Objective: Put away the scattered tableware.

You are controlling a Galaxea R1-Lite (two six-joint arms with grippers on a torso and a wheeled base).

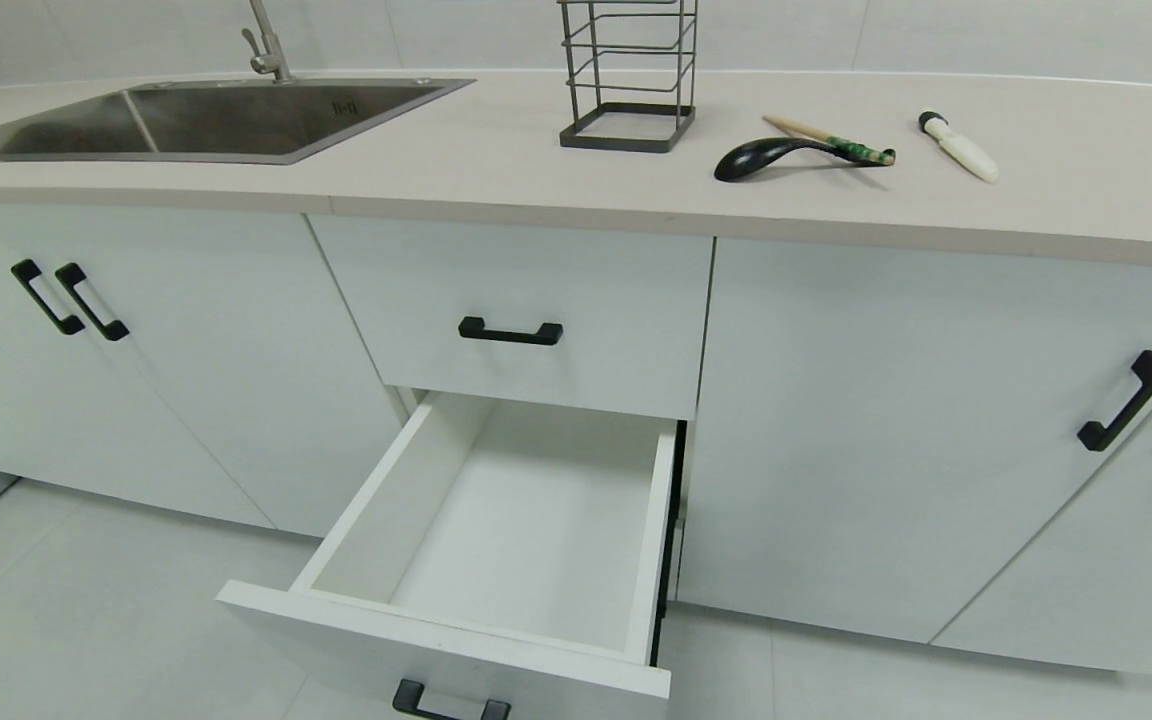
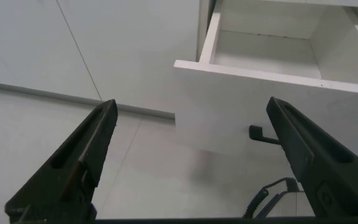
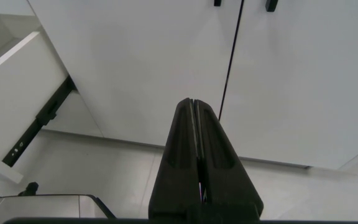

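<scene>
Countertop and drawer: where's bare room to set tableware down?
Open drawer: whole floor bare. Countertop: wide bare stretch between sink and wire rack, plus the front strip along the edge. Crowded right of the rack: black spoon, chopsticks at its handle, white-handled utensil close by.

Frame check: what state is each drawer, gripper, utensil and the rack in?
Lower drawer: pulled open, empty.
Upper drawer: closed.
Left gripper: open, holding nothing.
Right gripper: shut, holding nothing.
Black spoon: lying on the counter.
Chopsticks: lying on the counter.
White utensil: lying on the counter.
Rack: upright, looks empty.
</scene>
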